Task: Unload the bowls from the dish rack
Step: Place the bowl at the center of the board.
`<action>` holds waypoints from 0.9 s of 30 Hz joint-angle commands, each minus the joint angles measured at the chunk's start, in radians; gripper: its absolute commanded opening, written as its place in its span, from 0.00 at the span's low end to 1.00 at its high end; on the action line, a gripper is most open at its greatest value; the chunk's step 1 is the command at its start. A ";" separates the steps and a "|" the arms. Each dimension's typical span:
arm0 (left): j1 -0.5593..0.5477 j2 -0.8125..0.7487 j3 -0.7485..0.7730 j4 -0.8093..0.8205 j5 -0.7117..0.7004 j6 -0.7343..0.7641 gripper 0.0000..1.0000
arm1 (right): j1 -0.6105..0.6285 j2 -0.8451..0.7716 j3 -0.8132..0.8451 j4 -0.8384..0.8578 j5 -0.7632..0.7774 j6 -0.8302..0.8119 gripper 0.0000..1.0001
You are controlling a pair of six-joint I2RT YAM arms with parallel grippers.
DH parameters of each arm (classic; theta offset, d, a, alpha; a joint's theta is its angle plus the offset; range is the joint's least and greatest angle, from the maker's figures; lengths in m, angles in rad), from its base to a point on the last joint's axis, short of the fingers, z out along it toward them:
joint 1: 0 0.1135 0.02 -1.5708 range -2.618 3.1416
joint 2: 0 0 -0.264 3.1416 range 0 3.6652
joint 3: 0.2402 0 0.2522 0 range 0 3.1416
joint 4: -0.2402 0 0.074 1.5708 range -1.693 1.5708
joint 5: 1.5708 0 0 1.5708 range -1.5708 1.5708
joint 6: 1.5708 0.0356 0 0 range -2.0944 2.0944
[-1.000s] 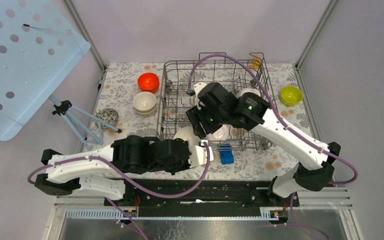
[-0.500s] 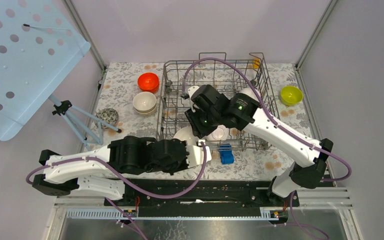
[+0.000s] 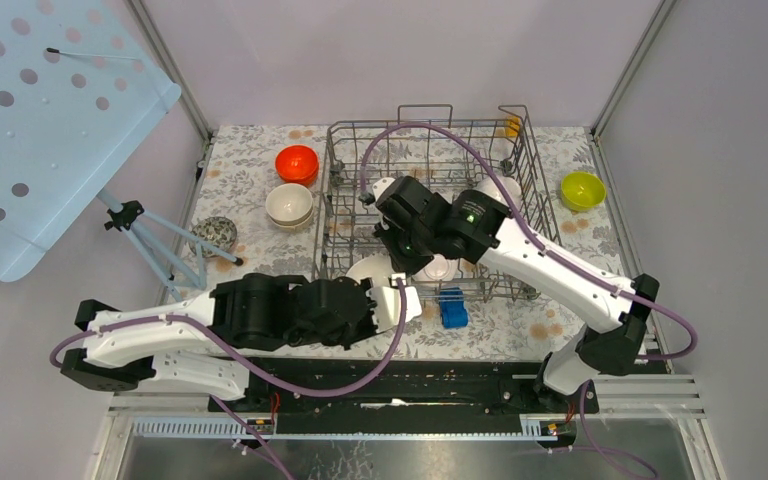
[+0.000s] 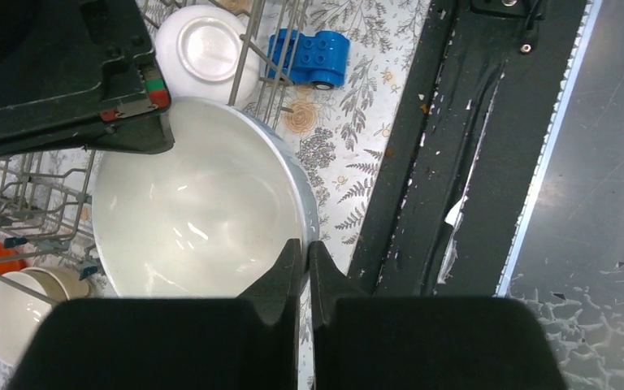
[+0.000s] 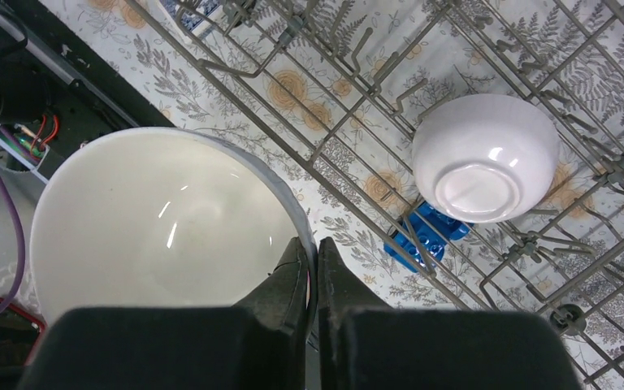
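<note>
As both clench one round white bowl's (image 4: 195, 203) rim —
left end effector (image 4: 305, 252), right end effector (image 5: 313, 248), at seven o'clock of the grey wire dish rack (image 3: 345, 190).

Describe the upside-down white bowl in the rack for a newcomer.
Grey wire rack, near edge, behind the blue toy car. The small white bowl there sits upside down, foot ring up; the bigger white bowl beside it shows its inside.

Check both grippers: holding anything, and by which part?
Each pinches the rim of a white bowl, apparently the same one: left gripper on one side, right gripper roughly opposite.
</note>
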 commanded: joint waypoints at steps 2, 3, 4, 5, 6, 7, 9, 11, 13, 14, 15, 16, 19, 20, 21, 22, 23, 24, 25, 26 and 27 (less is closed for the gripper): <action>0.003 -0.028 0.001 0.073 -0.133 -0.041 0.29 | 0.018 -0.088 -0.016 0.070 0.047 0.049 0.00; 0.003 -0.035 0.001 0.080 -0.146 -0.042 0.46 | 0.018 -0.100 -0.024 0.082 0.058 0.055 0.00; 0.003 -0.043 -0.001 0.088 -0.159 -0.042 0.62 | 0.018 -0.114 -0.031 0.094 0.068 0.061 0.00; 0.003 -0.057 -0.004 0.100 -0.168 -0.068 0.70 | 0.018 -0.129 -0.038 0.104 0.080 0.067 0.00; 0.003 -0.067 -0.008 0.112 -0.177 -0.079 0.78 | 0.018 -0.140 -0.046 0.116 0.088 0.074 0.00; 0.003 -0.077 -0.013 0.124 -0.189 -0.089 0.84 | 0.018 -0.153 -0.052 0.124 0.092 0.079 0.00; 0.003 -0.095 -0.019 0.146 -0.195 -0.105 0.96 | 0.018 -0.177 -0.068 0.143 0.099 0.090 0.00; 0.003 -0.107 -0.023 0.165 -0.206 -0.120 0.99 | 0.018 -0.203 -0.086 0.159 0.112 0.102 0.00; 0.003 -0.117 -0.023 0.179 -0.237 -0.146 0.99 | 0.018 -0.234 -0.109 0.174 0.135 0.113 0.00; 0.003 -0.121 -0.023 0.186 -0.254 -0.160 0.99 | 0.018 -0.255 -0.121 0.181 0.149 0.119 0.00; 0.002 -0.126 -0.023 0.194 -0.277 -0.174 0.99 | 0.018 -0.277 -0.144 0.190 0.164 0.125 0.00; 0.003 -0.134 -0.028 0.204 -0.298 -0.185 0.99 | 0.018 -0.299 -0.162 0.199 0.181 0.131 0.00; 0.003 -0.158 -0.068 0.267 -0.349 -0.210 0.99 | 0.018 -0.378 -0.215 0.217 0.226 0.149 0.00; 0.004 -0.165 -0.080 0.293 -0.349 -0.214 0.99 | 0.018 -0.399 -0.231 0.221 0.239 0.154 0.00; 0.004 -0.171 -0.090 0.323 -0.343 -0.221 0.99 | 0.018 -0.418 -0.246 0.222 0.248 0.160 0.00; 0.005 -0.174 -0.100 0.351 -0.331 -0.224 0.99 | 0.018 -0.434 -0.258 0.221 0.256 0.165 0.00; 0.004 -0.175 -0.109 0.392 -0.317 -0.227 0.99 | 0.018 -0.449 -0.271 0.221 0.263 0.171 0.00; 0.005 -0.176 -0.121 0.426 -0.306 -0.229 0.99 | 0.017 -0.463 -0.284 0.222 0.267 0.176 0.00; 0.005 -0.175 -0.131 0.457 -0.296 -0.233 0.99 | 0.018 -0.476 -0.296 0.220 0.273 0.181 0.00; 0.005 -0.173 -0.140 0.487 -0.292 -0.243 0.99 | 0.018 -0.490 -0.309 0.220 0.282 0.189 0.00; 0.005 -0.175 -0.151 0.516 -0.292 -0.261 0.99 | 0.018 -0.505 -0.325 0.224 0.291 0.195 0.00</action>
